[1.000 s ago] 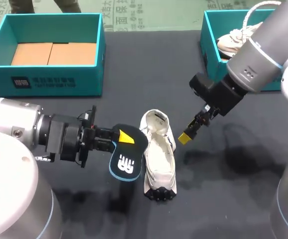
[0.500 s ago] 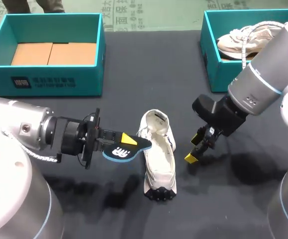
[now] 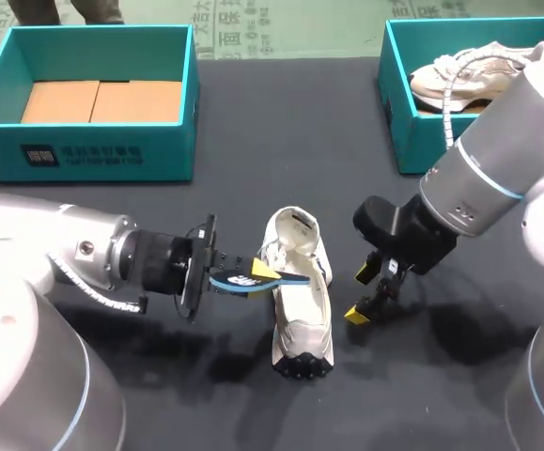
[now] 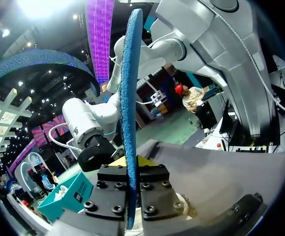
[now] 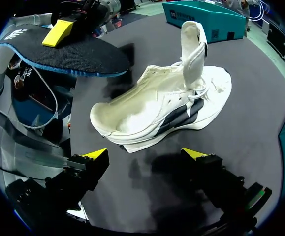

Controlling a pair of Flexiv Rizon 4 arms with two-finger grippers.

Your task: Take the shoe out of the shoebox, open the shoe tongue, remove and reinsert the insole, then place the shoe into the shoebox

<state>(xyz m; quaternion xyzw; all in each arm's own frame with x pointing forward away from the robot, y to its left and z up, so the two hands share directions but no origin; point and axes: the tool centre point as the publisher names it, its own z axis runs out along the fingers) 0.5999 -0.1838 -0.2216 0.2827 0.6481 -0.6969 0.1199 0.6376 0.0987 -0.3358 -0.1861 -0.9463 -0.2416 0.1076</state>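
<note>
A white shoe (image 3: pixel 302 305) rests on the dark table, its tongue (image 5: pixel 194 46) pulled up and its mouth open. My left gripper (image 3: pixel 237 275) is shut on the dark, blue-edged insole (image 3: pixel 264 277), which it holds on edge, with the free end over the shoe's mouth. In the left wrist view the insole (image 4: pixel 130 93) stands edge-on, pinched in the gripper (image 4: pixel 131 162). My right gripper (image 3: pixel 360 293) hangs open, low beside the shoe's right flank. In the right wrist view the shoe (image 5: pixel 157 113) lies just ahead of that gripper (image 5: pixel 146 157), the insole (image 5: pixel 63 54) hovering beyond it.
A teal shoebox (image 3: pixel 193 113) with a cardboard floor stands at the back left. Another teal shoebox (image 3: pixel 393 108) at the back right holds a second white shoe (image 3: pixel 459 77). My right arm (image 3: pixel 497 169) reaches in under that box.
The left gripper turned the insole from face-up to on edge and carried it right, over the shoe's mouth. The right gripper came down and nearer, beside the shoe.
</note>
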